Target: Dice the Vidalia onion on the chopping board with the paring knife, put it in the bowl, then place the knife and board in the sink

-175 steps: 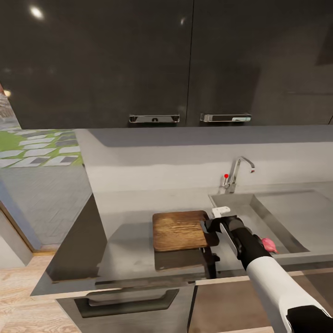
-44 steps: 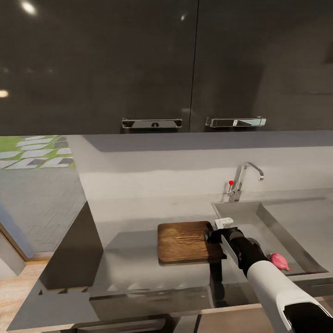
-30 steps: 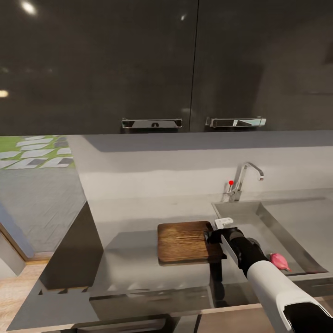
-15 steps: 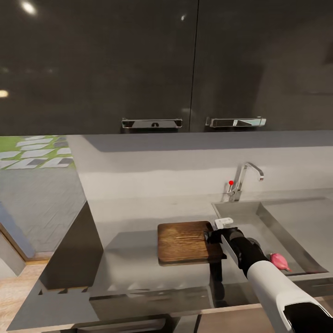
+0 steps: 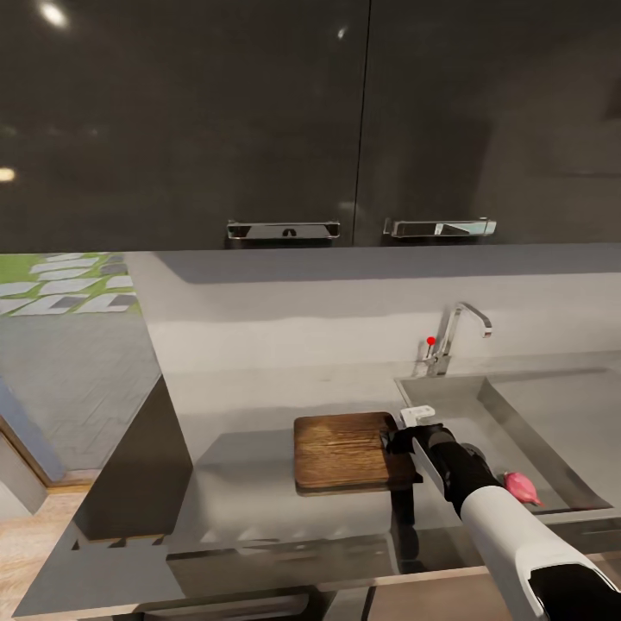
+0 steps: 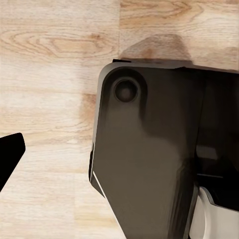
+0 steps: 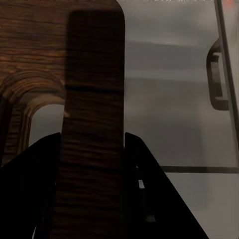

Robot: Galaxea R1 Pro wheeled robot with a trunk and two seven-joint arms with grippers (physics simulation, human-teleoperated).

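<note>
Item 1, chopping board [image 5: 343, 450]: brown wood, lying on the countertop [image 5: 241, 483] with its near edge apparently lifted, since a dark shadow runs under it. Its end toward the sink [image 5: 483, 405] is in our right gripper [image 5: 398, 442]. In the right wrist view the handle bar of the chopping board [image 7: 92, 129] runs between the two dark fingers [image 7: 149, 189], so we judge the pincer to be pinching the board by the strip beside its slot hole. We read this grip as chosen to drag or reposition the board, not to cut on it.

Item 2, Vidalia onion [image 5: 520, 487]: pinkish, resting in the sink near the front wall, on the far side of our right forearm from the board. It is not yet taken out.

Item 3, tap [image 5: 457, 336]: behind the sink's back corner, with a red dot on its lever.

Item 4, left gripper: the left wrist view looks down at wood-plank floor [image 6: 50, 74] and a dark part of the robot's own base [image 6: 149, 159]. One black fingertip [image 6: 10, 154] shows at the frame edge; we cannot tell whether this pincer is spread or pressed together.

Room for moving: away from the sink, the countertop beside the board lies bare as far as the dark side panel [image 5: 142, 466]. Toward the sink, the board's held end sits just beside the steel rim, so a push that way would carry it over the edge.
</note>
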